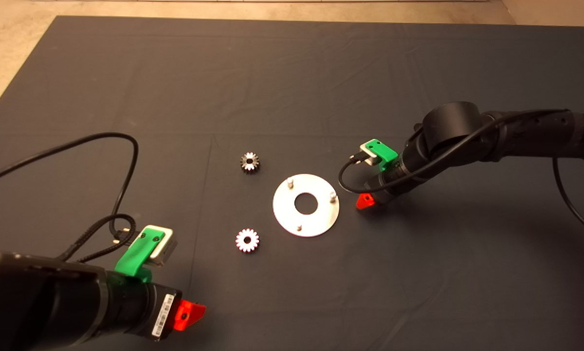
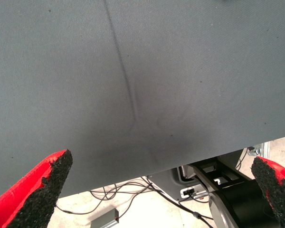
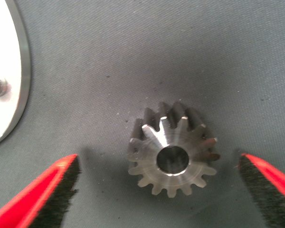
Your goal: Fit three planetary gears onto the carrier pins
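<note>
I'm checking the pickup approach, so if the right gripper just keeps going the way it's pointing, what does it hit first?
Most likely the planetary gear lying flat on the mat, centred between the open right gripper's fingers. Nothing else shows in that line, though how near it is cannot be told.

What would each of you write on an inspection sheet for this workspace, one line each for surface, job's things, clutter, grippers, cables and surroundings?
Surface: dark mat, creased, lying flat.
Job's things: round disc with three carrier pins, all bare. Two planetary gears lie on the mat left of the disc, the far gear and the near gear. A third gear lies beside the disc, between the right gripper's fingers.
Clutter: nothing seen.
Grippers: right gripper open, low over the third gear, not gripping it. Left gripper open and empty, at the mat's near left edge.
Cables: black cable loops over the mat from the left arm; another loops beside the right wrist.
Surroundings: pale floor beyond the mat.
</note>
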Tool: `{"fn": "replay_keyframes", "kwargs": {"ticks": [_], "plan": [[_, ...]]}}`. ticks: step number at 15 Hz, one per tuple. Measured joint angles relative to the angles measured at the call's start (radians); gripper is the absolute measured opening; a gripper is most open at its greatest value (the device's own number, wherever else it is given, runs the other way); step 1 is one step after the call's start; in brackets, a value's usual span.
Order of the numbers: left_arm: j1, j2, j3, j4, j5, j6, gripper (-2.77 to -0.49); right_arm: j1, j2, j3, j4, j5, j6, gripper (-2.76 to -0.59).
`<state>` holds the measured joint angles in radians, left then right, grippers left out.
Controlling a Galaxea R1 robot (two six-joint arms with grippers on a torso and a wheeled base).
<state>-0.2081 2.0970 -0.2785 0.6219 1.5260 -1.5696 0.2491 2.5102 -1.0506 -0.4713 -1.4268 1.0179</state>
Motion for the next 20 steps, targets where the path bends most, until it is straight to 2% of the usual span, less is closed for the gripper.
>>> {"fn": "replay_keyframes", "kwargs": {"ticks": [2,7,9,11,13,14,20], "plan": [[0.0,0.0,0.0,0.0,0.0,0.0,-0.51,0.0,0.0,0.0,0.0,0.0,0.0,-0.95],[0.0,-0.004,0.0,0.0,0.0,0.0,-0.51,0.0,0.0,0.0,-0.003,0.0,0.0,-1.24],[0.0,-0.006,0.0,0.0,0.0,0.0,-0.51,0.0,0.0,-0.002,-0.004,0.001,0.0,-1.24],[0.0,-0.008,0.0,0.0,0.0,0.0,-0.51,0.001,0.0,-0.009,-0.004,0.0,-0.001,-1.38],[0.0,-0.008,0.0,0.0,0.0,0.0,-0.51,0.0,0.0,-0.011,-0.004,0.001,-0.014,-1.4],[0.0,-0.008,0.0,0.0,0.0,0.0,-0.51,0.0,0.0,-0.011,-0.004,0.001,-0.021,-1.49],[0.0,-0.009,0.0,0.0,0.0,0.0,-0.51,0.001,0.0,-0.02,-0.005,0.002,-0.023,-1.68]]}}
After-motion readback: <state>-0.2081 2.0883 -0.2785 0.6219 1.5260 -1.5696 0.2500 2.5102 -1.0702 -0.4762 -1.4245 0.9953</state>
